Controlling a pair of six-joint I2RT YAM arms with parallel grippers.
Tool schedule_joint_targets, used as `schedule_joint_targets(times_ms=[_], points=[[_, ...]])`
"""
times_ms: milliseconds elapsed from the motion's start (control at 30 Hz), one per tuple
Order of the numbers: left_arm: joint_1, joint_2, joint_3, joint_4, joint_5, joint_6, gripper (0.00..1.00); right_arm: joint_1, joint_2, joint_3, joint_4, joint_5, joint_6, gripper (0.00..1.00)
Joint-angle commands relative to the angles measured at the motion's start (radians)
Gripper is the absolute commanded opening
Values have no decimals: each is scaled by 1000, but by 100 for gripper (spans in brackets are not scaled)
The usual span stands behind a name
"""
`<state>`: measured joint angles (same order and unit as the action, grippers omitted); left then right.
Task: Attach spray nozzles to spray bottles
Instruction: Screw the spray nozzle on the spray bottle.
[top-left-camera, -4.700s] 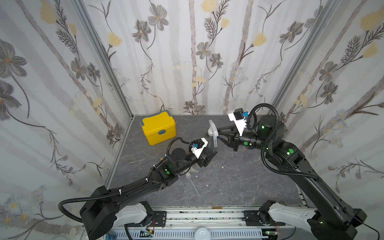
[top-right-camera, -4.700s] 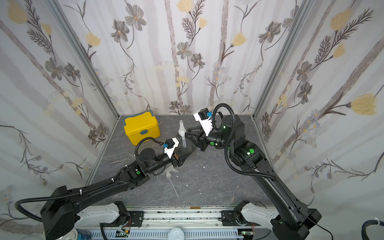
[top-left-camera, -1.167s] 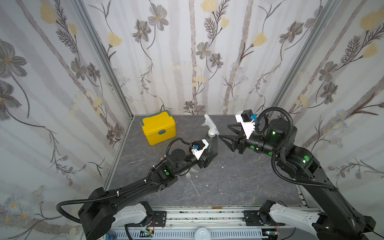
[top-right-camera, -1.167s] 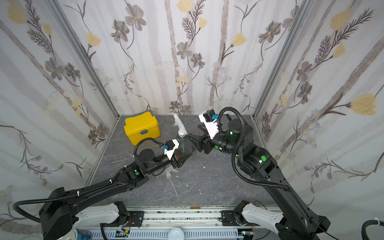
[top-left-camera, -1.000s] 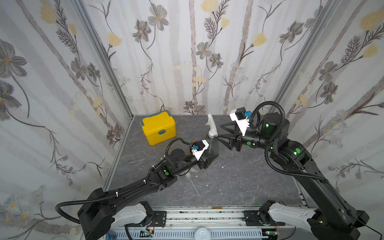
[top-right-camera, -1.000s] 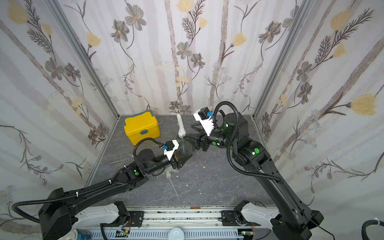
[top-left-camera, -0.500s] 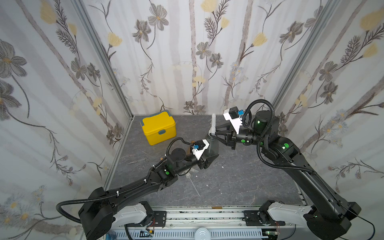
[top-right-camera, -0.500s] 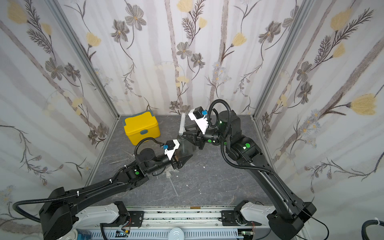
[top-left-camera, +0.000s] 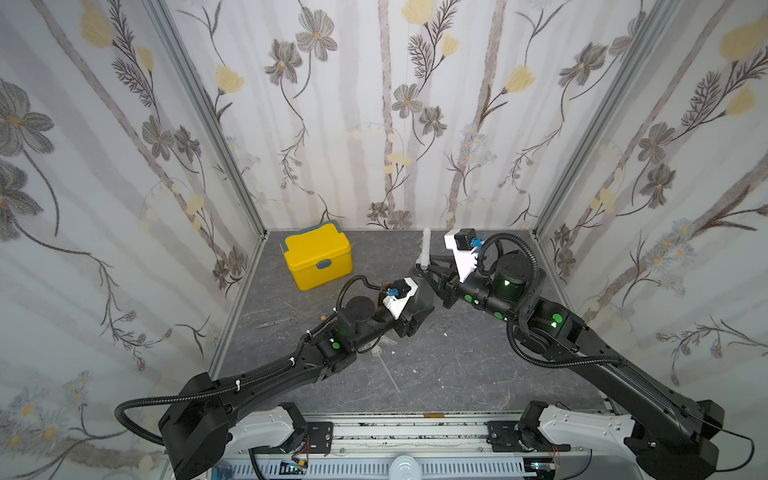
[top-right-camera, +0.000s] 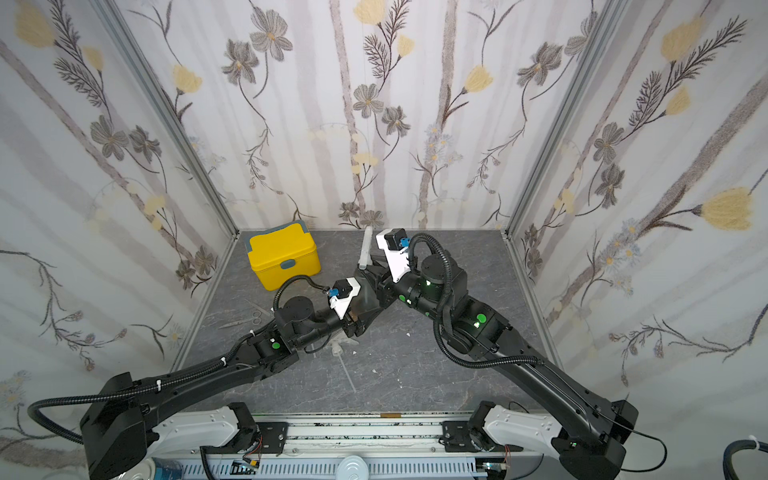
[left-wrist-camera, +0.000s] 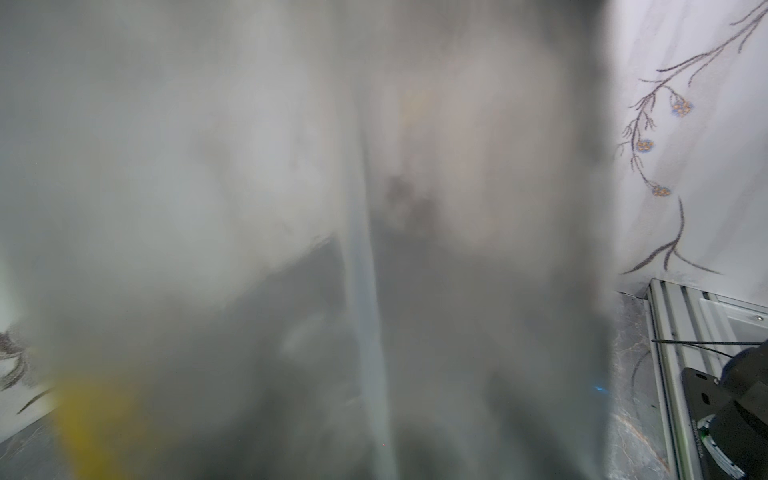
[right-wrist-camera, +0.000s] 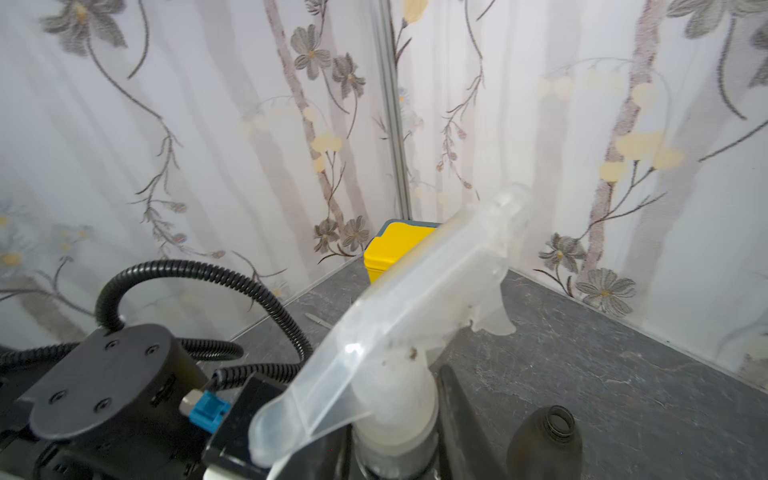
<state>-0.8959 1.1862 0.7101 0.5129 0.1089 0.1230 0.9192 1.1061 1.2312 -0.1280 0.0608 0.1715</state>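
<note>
One bottle in left hand, its nozzle in right hand.

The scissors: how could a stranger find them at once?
Find the yellow box at the back of the grey floor. Just in front of it lie the small scissors. Only they are thin metal with two ring handles.
</note>
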Motion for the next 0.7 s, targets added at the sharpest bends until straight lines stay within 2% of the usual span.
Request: schedule_joint_targets(times_ms=[0,100,333,433,533,667], points=[[0,3,8,98,-15,17,74,96,25,-18,2,245,52,21],[-1,6,5,102,-29,19,74,161,70,9,17,388,64,21],[0,4,-6,114,-58,33,74,224,126,49,12,553,97,24],[-1,6,-8,120,-65,32,74,250,109,62,-26,569,94,36],[-1,4,-9,121,-67,27,74,264,83,73,-84,557,92,42],[2,6,-11,123,-68,25,74,268,37,100,-201,468,95,53]])
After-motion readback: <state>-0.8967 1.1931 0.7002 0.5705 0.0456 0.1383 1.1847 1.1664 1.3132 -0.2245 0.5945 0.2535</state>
